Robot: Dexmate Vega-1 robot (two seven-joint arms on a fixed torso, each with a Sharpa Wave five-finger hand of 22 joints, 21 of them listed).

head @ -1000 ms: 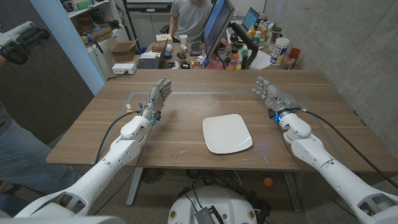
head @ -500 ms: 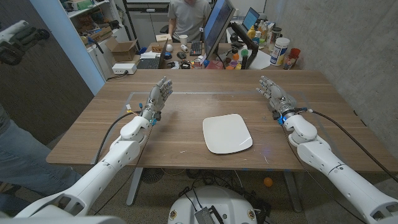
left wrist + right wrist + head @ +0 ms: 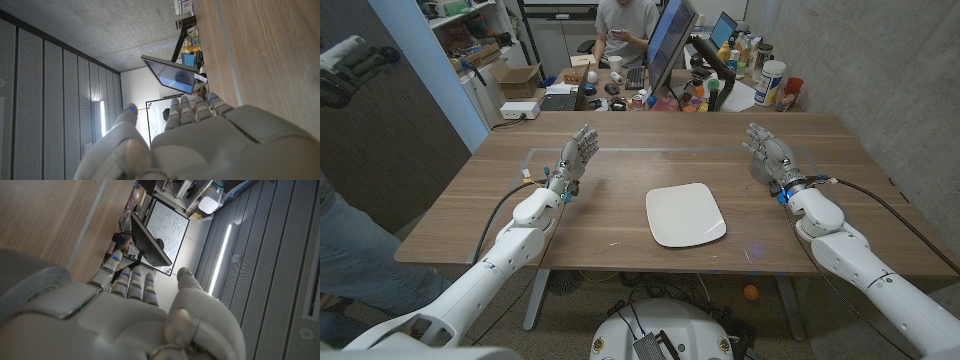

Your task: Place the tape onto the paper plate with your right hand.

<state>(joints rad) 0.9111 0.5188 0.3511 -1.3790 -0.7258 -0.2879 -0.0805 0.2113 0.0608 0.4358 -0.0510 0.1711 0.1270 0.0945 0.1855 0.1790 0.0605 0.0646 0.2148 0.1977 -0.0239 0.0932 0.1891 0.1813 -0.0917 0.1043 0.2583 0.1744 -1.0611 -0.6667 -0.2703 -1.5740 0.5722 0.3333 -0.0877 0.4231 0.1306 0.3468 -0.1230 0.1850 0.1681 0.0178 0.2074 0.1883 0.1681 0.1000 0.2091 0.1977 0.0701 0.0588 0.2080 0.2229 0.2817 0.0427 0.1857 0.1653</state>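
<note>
head view: a white paper plate (image 3: 686, 214) lies on the wooden table (image 3: 620, 190), near the front edge and a little right of the middle, with nothing on it. a grey roll of tape can be made out on the table under the right hand. the left hand (image 3: 572, 160) stands on its edge over the left part of the table, fingers straight and slightly apart, holding nothing. the right hand (image 3: 770, 153) stands the same way over the right part, well apart from the plate, fingers stretched and spread a little, holding nothing. behind the table a cluttered desk (image 3: 650, 95) carries a monitor (image 3: 670, 40), bottles and small items, and a person (image 3: 625, 25) sits behind it. another person's leg (image 3: 350, 250) shows at the left edge.

left wrist view: the back of the left hand (image 3: 200, 140) with its fingers (image 3: 192, 107) straight, close side by side, thumb apart, gripping nothing. the table (image 3: 265, 60) runs along one side and the monitor (image 3: 170, 75) shows past the fingertips.

right wrist view: the back of the right hand (image 3: 125, 325), fingers (image 3: 132, 282) extended together, thumb held off to the side, nothing between them. the table (image 3: 45, 220) and the monitor (image 3: 155, 235) lie beyond.
</note>
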